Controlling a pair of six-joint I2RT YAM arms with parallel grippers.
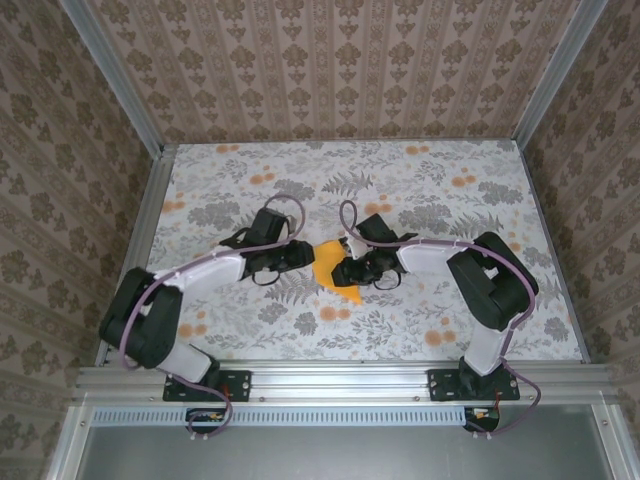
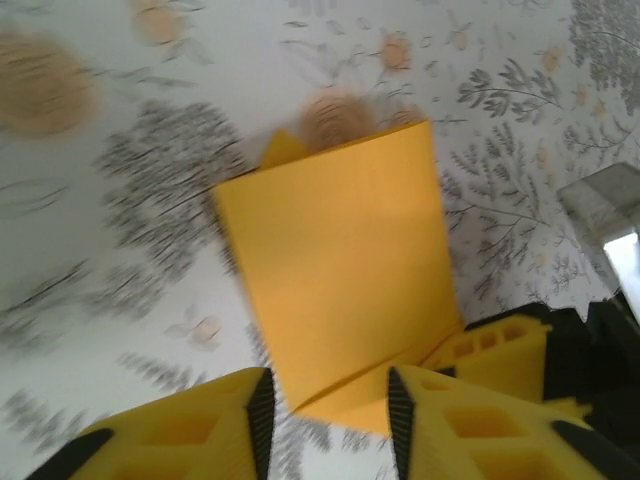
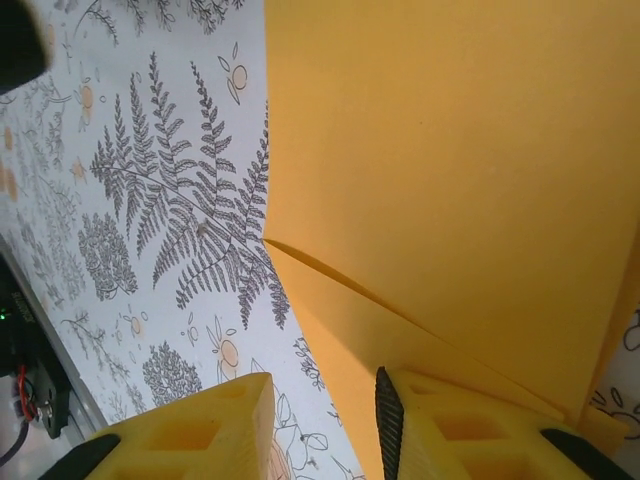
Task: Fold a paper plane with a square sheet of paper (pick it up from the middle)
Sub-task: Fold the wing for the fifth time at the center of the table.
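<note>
Floral-print bench carries it all. Left arm & right arm reach to its middle & meet there. The sheet lies btwn the two sets of fingers, close up against both, already doubled over: a top layer w/ a slanted edge over a lower one, and a small corner poking out on the far side. Left fingers stand apart w/ the sheet's near edge in the gap, not nipped as far as we can tell. Right fingers are spread too, bench print showing in the gap, paper running up to one finger of the pair. We judge this mid-fold & early, no dart shape yet. Next move prob. needs one side to pin the stack flat while the other takes a free edge, lines it up & presses the crease w/o crumpling.
</note>
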